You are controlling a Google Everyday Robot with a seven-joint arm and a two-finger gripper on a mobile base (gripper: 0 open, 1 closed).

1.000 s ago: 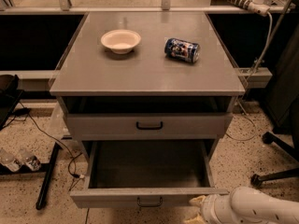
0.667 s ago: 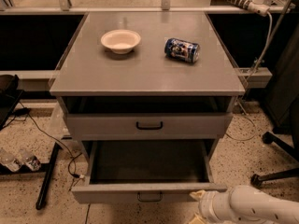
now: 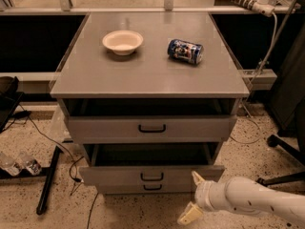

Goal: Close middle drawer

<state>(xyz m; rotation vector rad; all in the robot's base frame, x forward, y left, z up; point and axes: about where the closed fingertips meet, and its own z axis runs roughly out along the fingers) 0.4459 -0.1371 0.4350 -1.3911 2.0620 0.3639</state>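
The middle drawer (image 3: 114,174) of the grey cabinet (image 3: 147,80) stands a little way out, with a dark gap showing above its flat front and its small black handle (image 3: 151,177). My gripper (image 3: 191,197) is at the lower right, in front of the right end of that drawer front. Its two cream fingers are spread apart and hold nothing. The upper fingertip (image 3: 195,177) is at or very near the drawer front; I cannot tell whether it touches. The top drawer (image 3: 151,127) also stands slightly out.
A white bowl (image 3: 122,41) and a blue can (image 3: 185,50) lying on its side sit on the cabinet top. The lowest drawer's handle (image 3: 152,187) shows just under the middle one. Black cables and a pole (image 3: 47,180) lie on the floor to the left, and a chair base (image 3: 286,151) stands at the right.
The middle drawer has slid inward from far out to nearly in. My gripper has moved forward and to the left with the drawer front.
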